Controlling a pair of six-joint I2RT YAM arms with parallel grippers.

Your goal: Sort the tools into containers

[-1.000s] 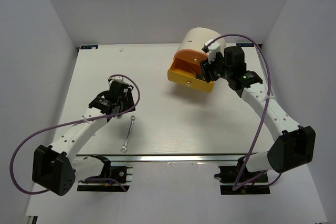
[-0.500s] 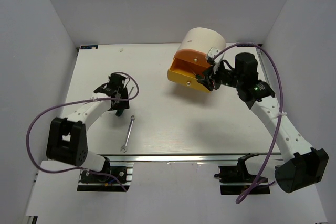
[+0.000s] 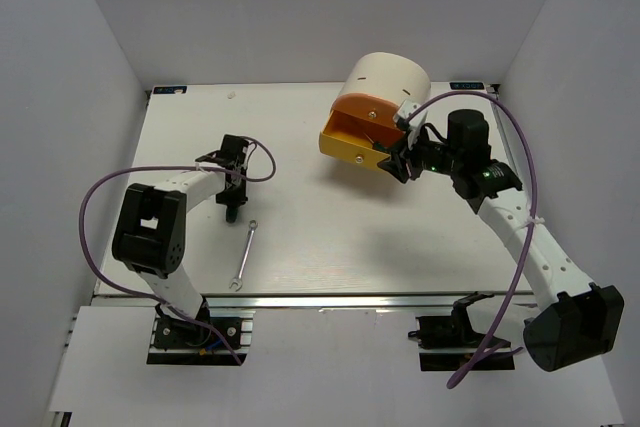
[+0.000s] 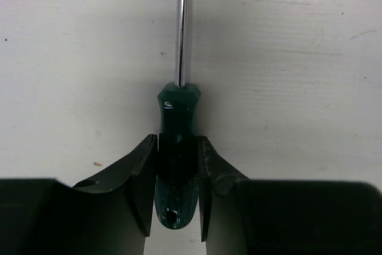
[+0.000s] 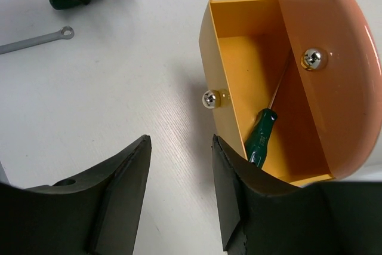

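Note:
A green-and-black-handled screwdriver (image 4: 179,103) lies on the white table with its steel shaft pointing away from me. My left gripper (image 4: 177,141) is shut on its handle, both pads pressed against it; from above this gripper (image 3: 232,199) sits left of centre. A silver wrench (image 3: 245,255) lies just in front of it. The cream cabinet (image 3: 392,79) has its yellow drawer (image 5: 218,58) pulled out, and a second green screwdriver (image 5: 260,135) lies inside. My right gripper (image 5: 180,141) is open and empty, hovering just outside the drawer's front corner.
The orange drawer front (image 5: 334,58) with its metal knob sits shut above the yellow drawer. Purple cables loop off both arms (image 3: 95,202). White walls close in the table on the left, right and back.
My left gripper has closed on the screwdriver handle after its arm lowered it to the table. The right gripper has drawn back from over the yellow drawer.

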